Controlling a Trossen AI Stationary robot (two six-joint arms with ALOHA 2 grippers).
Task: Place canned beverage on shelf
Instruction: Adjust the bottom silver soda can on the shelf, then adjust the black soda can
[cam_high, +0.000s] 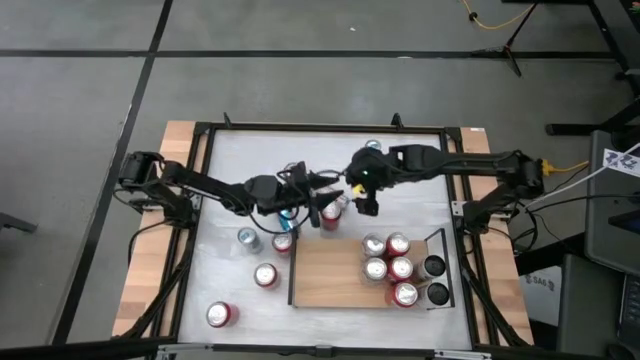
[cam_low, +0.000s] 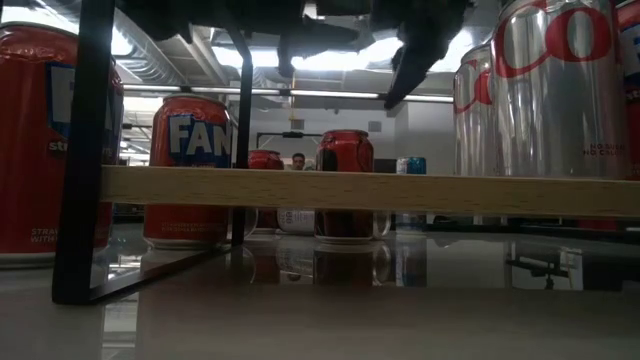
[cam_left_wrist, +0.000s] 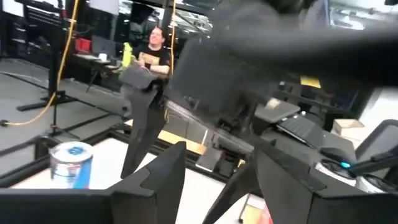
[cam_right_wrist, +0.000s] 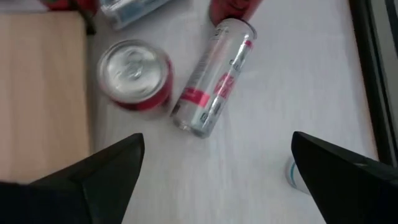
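Observation:
The shelf (cam_high: 330, 275) is a light wooden board with black end rails, lying near the table's front; several upright red and silver cans (cam_high: 388, 262) stand on its right part. My left gripper (cam_high: 318, 210) hangs level above the table's middle, open, with nothing between its fingers (cam_left_wrist: 155, 183). My right gripper (cam_high: 364, 203) is just to its right, tilted down and wide open (cam_right_wrist: 217, 180). Below it a slim silver can (cam_right_wrist: 214, 78) lies on its side on the tabletop, beside an upright red can (cam_right_wrist: 134, 74) near the shelf's edge (cam_right_wrist: 37, 93).
Loose cans stand on the table left of the shelf (cam_high: 248, 238) (cam_high: 265, 275) (cam_high: 220, 314), and a blue one at the far edge (cam_high: 373, 147). Two black cans (cam_high: 435, 280) stand by the shelf's right rail. The two arms are close together over the table's middle.

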